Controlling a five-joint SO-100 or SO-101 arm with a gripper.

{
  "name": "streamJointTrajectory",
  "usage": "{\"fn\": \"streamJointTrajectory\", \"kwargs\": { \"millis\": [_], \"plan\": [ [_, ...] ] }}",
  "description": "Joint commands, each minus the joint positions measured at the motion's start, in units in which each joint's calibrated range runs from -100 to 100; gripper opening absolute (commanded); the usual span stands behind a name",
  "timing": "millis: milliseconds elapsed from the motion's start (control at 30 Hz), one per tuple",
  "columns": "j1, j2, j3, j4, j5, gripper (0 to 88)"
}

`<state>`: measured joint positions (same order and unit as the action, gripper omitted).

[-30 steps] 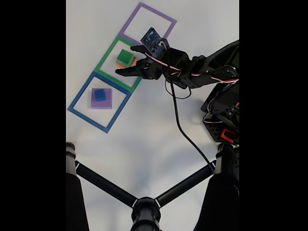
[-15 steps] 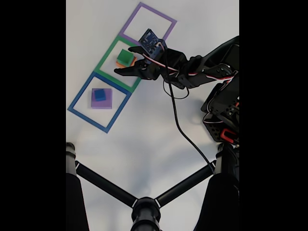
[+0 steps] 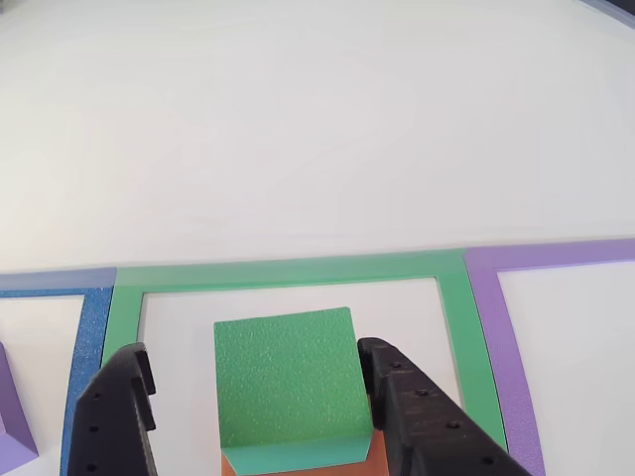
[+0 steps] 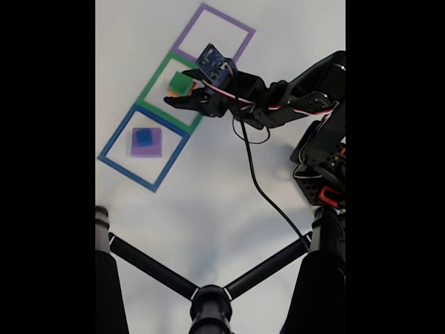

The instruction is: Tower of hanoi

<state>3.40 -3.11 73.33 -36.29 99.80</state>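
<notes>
Other view, from close behind my end effector (image 3: pixel 258 407): my two black fingers (image 3: pixel 114 421) stand spread wide on either side of the green cube (image 3: pixel 286 372), the right one just beside its flank, the left one apart from it with bare table between. I hold nothing. The cube lies straight ahead between the jaws, squarely in my line of reach, so closing should meet its two side faces; I judge the wider gap on the left the thing to watch. It has no long axis: the block reads as square, matte and finely grained, like foam, with crisp edges. It sits on an orange block (image 3: pixel 372 454) of which only a sliver shows below, both inside the green square outline (image 3: pixel 288 270).

In the fixed view my end effector (image 4: pixel 186 94) reaches in from the right edge of the white table (image 4: pixel 208 202) toward that middle frame. The purple outline (image 4: pixel 213 28) lies beyond, toward the top edge; the blue outline (image 4: pixel 142 147) below holds a small blue block (image 4: pixel 144 137) stacked on a flat purple block (image 4: pixel 148 148). All frames look flat and matte.
</notes>
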Motion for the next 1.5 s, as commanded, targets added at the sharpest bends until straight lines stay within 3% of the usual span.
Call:
{"fn": "streamJointTrajectory", "kwargs": {
  "millis": [0, 667, 933, 1167, 1467],
  "plan": [
    [-0.85, 0.06, -2.23, -1.31, 0.2, 19.6],
    [-1.3, 0.86, -3.32, -0.74, 0.2, 9.6],
    [-1.0, -4.67, -3.5, 5.25, 0.2, 8.3],
    [-0.69, -20.45, -11.13, 30.58, 0.2, 8.4],
    [1.44, -31.43, -41.21, 78.74, 0.2, 8.2]
  ]
}}
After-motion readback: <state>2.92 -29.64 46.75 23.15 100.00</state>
